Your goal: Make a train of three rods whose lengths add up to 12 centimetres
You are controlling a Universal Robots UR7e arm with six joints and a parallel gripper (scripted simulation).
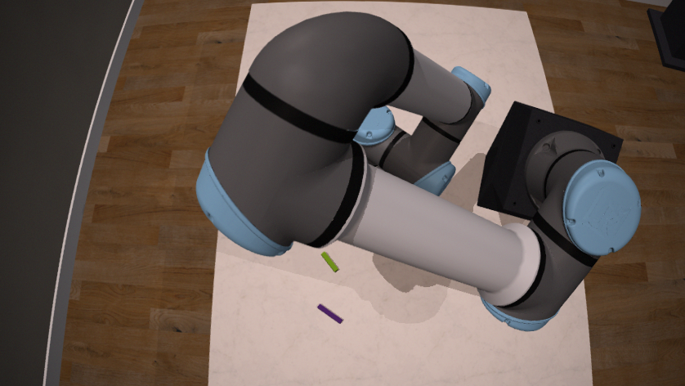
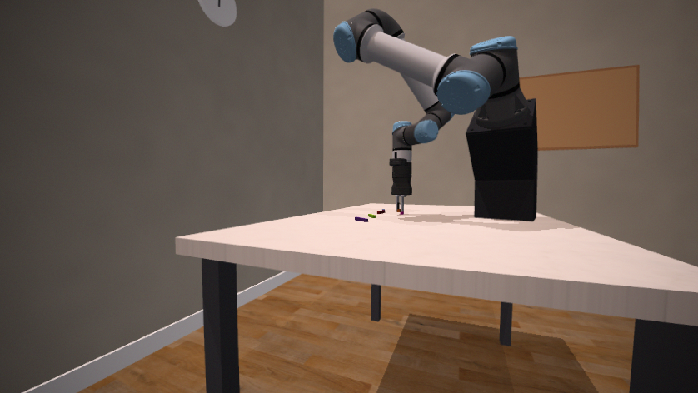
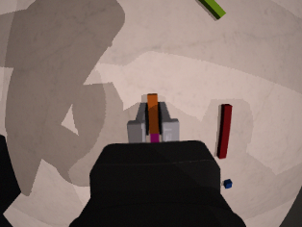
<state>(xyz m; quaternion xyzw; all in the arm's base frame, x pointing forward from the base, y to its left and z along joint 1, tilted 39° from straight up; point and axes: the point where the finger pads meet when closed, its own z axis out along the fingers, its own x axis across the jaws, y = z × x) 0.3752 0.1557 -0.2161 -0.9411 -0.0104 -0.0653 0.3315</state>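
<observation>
My gripper is shut on an orange rod and holds it low over the table; it also shows in the exterior view. A magenta rod lies just under the fingers, at the orange rod's near end, mostly hidden. A red rod lies flat to the right, roughly parallel to the orange rod. A small blue rod lies near the red rod's near end. A lime rod lies farther off; it also shows in the top view. A purple rod lies beyond it.
The arm's black base block stands at the table's back right. In the top view the arm hides the gripper and the rods under it. The table's near edge is far from the rods.
</observation>
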